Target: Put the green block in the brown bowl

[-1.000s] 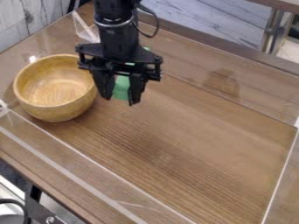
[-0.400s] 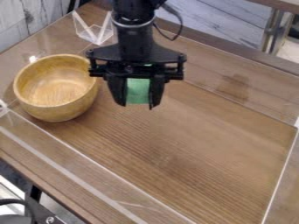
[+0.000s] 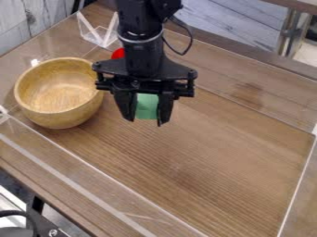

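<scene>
We see the black gripper (image 3: 147,108) pointing down, its fingers clamped on the smooth green block (image 3: 148,106), which hangs just above the grained wooden table (image 3: 223,157). To its left sits the round, pale brown bowl (image 3: 56,92), wood-textured, apart from the block.

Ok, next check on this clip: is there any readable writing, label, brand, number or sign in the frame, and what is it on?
No readable text anywhere in this view.
Gripper and arm: plain black, no legible marking.
Green block: no print visible.
Brown bowl: bare wood, no label.
Table: wood grain only.
Red thing behind the arm: mostly hidden, nothing to read.
</scene>
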Robot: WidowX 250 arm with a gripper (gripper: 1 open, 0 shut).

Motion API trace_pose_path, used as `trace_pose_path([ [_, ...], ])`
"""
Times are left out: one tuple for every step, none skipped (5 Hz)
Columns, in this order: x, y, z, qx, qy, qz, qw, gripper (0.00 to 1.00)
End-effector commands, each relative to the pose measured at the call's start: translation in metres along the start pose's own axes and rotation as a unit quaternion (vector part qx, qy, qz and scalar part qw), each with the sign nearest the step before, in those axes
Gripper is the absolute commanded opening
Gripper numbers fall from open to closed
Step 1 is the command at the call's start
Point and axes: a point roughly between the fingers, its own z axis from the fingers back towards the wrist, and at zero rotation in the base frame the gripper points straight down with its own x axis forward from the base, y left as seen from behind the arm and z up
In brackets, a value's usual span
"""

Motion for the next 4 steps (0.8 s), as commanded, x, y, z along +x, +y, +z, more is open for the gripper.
trace_pose_path([
  [0.013, 0.008, 0.024, -0.010, -0.025, 0.007, 0.9996, 0.00],
  [0.026, 0.020, 0.034, -0.011, -0.031, 0.008, 0.9994, 0.00],
  [0.030, 0.016, 0.039, -0.013, -0.029, 0.006, 0.9995, 0.00],
  [0.031, 0.008, 0.033, -0.013, -0.028, 0.002, 0.9995, 0.00],
])
